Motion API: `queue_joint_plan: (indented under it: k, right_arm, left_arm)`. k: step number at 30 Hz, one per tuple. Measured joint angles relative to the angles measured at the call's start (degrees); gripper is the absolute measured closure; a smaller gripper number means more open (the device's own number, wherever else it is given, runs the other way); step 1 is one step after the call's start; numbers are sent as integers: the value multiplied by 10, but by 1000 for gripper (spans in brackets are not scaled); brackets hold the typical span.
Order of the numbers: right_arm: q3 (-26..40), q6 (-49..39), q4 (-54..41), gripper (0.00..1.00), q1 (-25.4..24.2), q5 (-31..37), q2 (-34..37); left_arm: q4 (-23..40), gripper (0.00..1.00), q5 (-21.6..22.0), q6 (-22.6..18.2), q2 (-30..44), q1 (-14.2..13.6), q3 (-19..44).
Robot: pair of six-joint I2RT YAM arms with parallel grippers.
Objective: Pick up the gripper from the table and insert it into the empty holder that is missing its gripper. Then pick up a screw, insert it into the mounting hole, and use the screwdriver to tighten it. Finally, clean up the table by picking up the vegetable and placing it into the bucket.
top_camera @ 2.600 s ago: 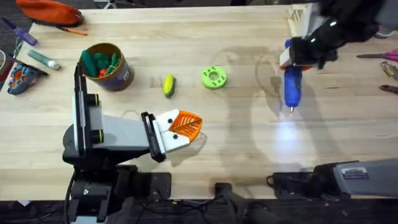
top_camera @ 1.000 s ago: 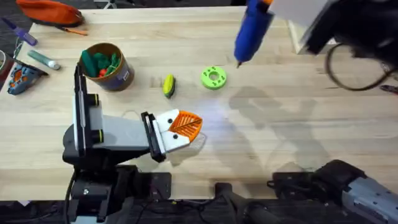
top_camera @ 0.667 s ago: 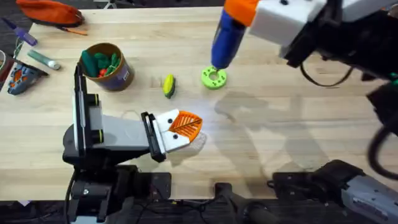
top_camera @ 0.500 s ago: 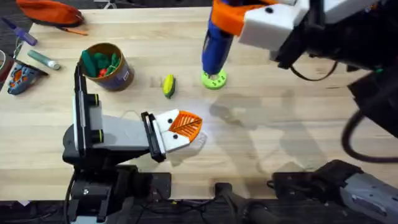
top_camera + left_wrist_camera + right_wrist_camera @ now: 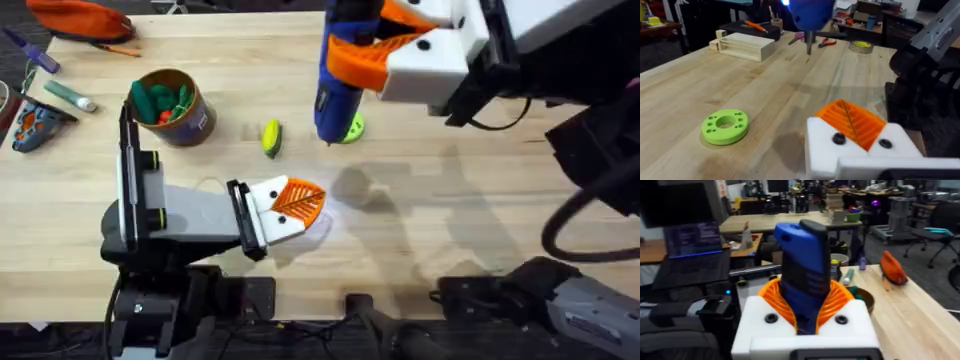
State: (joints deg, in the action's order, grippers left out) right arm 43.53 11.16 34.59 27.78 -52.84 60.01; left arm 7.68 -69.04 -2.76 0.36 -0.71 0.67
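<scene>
Now my right jaws are pinching the screwdriver (image 5: 334,95) bit-down, my left jaws are pressed together, and a tilted bit risks missing the screw.

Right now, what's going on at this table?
The right hand holds the blue screwdriver upright above the table, its bit pointing down near the green disc. The left hand hovers above the table near the front edge, orange fingers closed and empty. The yellow vegetable lies on the wood beside the bucket, which already holds other toy vegetables, so cleanup isn't done.
</scene>
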Motion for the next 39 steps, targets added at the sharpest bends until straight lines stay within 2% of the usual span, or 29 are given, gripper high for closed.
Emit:
queue_joint_plan:
  k: [9, 12, 16, 27, 39]
  right_arm:
    - [2, 0, 2, 861, 34, -12, 28]
    - [6, 0, 34, 861, 57, -27, 50]
    - [10, 0, 61, 861, 64, -49, 50]
    - [15, -5, 66, 862, 99, -68, 52]
    - [55, -7, 63, 862, 122, -80, 97]
  left_arm:
    - [0, 988, 0, 0, 0, 0, 0]
    - [0, 988, 0, 0, 0, 0, 0]
    - [0, 988, 0, 0, 0, 0, 0]
    - [0, 988, 0, 0, 0, 0, 0]
    - [0, 988, 0, 0, 0, 0, 0]
